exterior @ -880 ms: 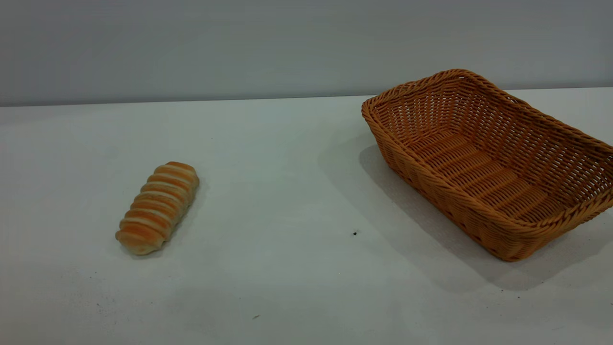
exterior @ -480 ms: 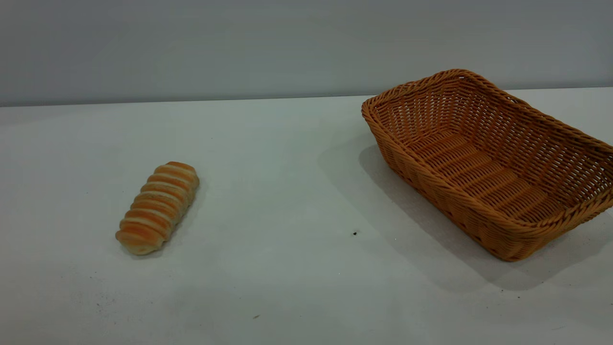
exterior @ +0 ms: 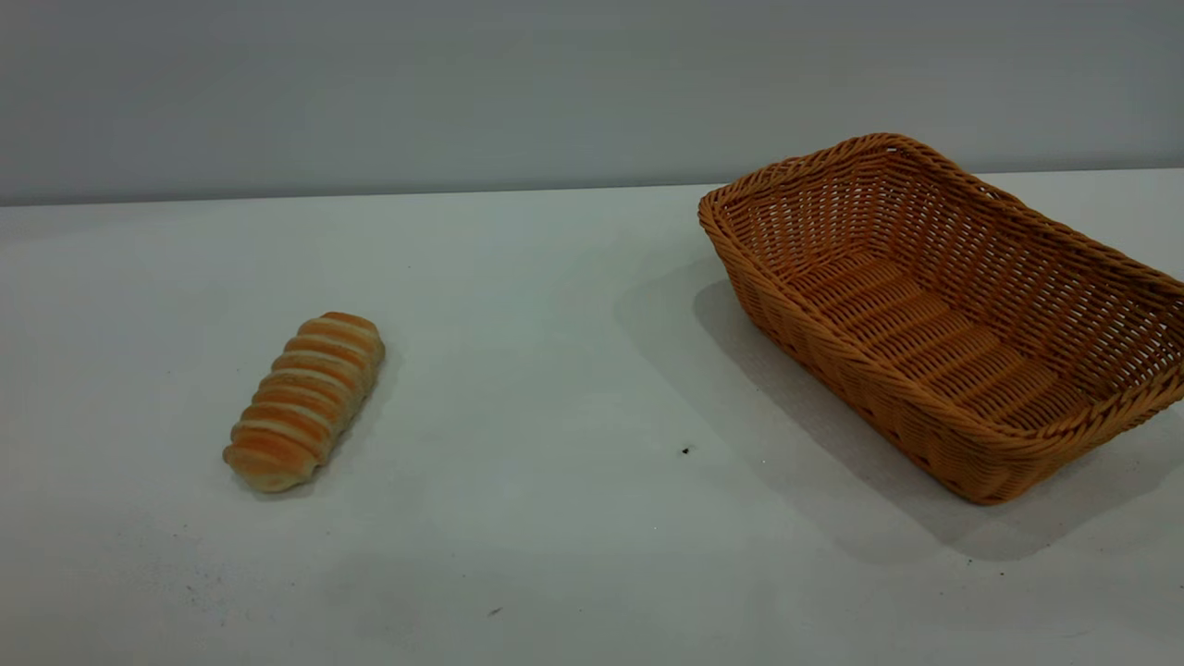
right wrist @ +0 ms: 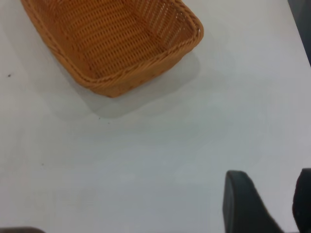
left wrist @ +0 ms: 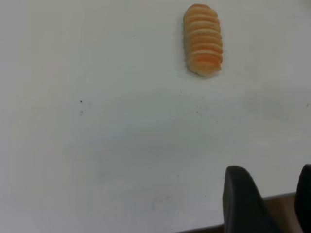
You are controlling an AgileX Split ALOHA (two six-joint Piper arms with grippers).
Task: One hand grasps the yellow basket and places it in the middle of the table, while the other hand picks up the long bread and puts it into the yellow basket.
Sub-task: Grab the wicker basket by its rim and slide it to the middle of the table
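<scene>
The long bread [exterior: 303,400] lies on the left part of the white table [exterior: 555,351], one end pointing toward the front. The yellow basket [exterior: 879,407] stands empty at the right, turned at an angle, its right corner cut off by the picture's edge. Neither gripper shows in the exterior view. In the left wrist view, my left gripper [left wrist: 276,196] hovers open near the table's edge, well back from the bread [left wrist: 202,40]. In the right wrist view, my right gripper [right wrist: 273,200] is open over bare table, apart from the basket [right wrist: 124,81]. Nothing is between either pair of fingers.
A grey wall runs behind the table. A few tiny dark specks [exterior: 685,450] dot the white surface between bread and basket. A brown strip [left wrist: 204,229] shows beyond the table's edge in the left wrist view.
</scene>
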